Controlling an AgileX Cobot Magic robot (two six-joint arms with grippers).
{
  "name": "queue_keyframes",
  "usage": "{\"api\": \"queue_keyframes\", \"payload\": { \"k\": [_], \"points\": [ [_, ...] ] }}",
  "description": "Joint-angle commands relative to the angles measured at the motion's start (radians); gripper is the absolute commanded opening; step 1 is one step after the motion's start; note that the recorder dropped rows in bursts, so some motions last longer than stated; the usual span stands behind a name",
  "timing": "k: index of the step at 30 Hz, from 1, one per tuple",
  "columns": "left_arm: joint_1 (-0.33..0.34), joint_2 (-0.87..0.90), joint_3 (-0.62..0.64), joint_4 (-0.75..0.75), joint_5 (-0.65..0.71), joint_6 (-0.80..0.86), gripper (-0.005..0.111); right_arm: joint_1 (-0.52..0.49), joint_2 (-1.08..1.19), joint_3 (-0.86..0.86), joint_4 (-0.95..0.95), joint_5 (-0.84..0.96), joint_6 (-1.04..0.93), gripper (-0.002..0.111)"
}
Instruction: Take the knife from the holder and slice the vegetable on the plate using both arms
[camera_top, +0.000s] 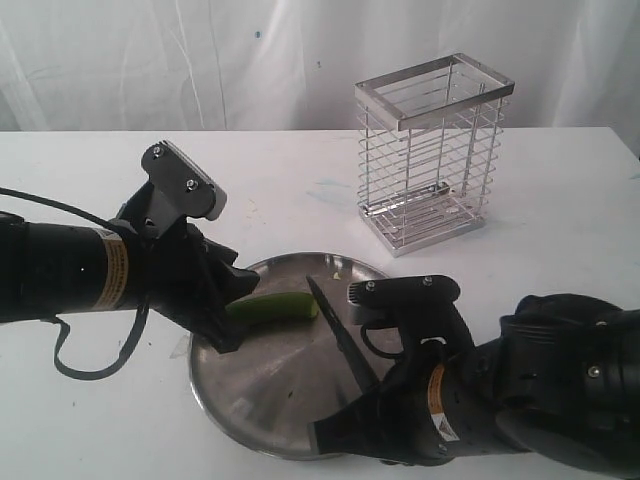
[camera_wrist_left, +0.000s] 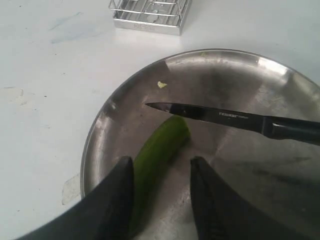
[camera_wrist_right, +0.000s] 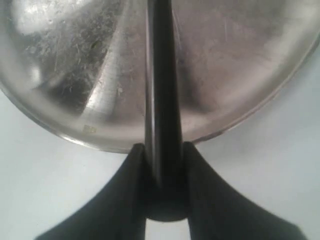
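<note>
The knife (camera_top: 340, 330) is out of the holder (camera_top: 430, 150), its handle clenched in the right pincer (camera_wrist_right: 162, 146). Its blade is over the cut end of the vegetable (camera_top: 272, 307), which lies on the plate (camera_top: 260, 420) near the front edge of the bench (camera_top: 560, 200). The left pincer (camera_wrist_left: 161, 161) is above the vegetable, released. Slicing seems unfinished. One of each thing; two pincers.

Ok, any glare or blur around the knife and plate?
Exterior view: even light, knife reads dark on the plate. Left wrist view: knife and vegetable sharp, mild rim glare. Right wrist view: knife soft, too close; white glare on plate.
</note>
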Motion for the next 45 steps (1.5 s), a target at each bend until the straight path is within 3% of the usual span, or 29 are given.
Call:
{"api": "queue_keyframes", "payload": {
  "k": [1,27,33,36,41,45],
  "points": [
    [-0.007,-0.003,-0.004,0.009,0.009,0.0,0.043,0.003,-0.029,0.002,-0.014,-0.01,-0.001,0.0],
    [-0.007,-0.003,-0.004,0.009,0.005,-0.032,0.043,0.01,0.036,0.002,-0.026,-0.009,-0.011,0.0],
    [-0.007,0.001,-0.009,-0.088,-0.055,-0.008,0.042,0.01,0.036,0.002,-0.026,-0.011,-0.022,0.0],
    [-0.007,0.03,-0.035,-0.124,-0.055,0.001,0.035,0.01,0.036,0.002,-0.026,-0.013,-0.024,0.0],
    [-0.007,0.112,-0.083,-0.137,-0.164,0.001,0.001,0.01,0.036,0.002,-0.026,-0.015,-0.029,0.0],
    [-0.007,0.198,-0.134,-0.149,-0.169,-0.024,0.0,0.01,0.036,0.002,-0.026,-0.017,-0.034,0.0]
  ]
}}
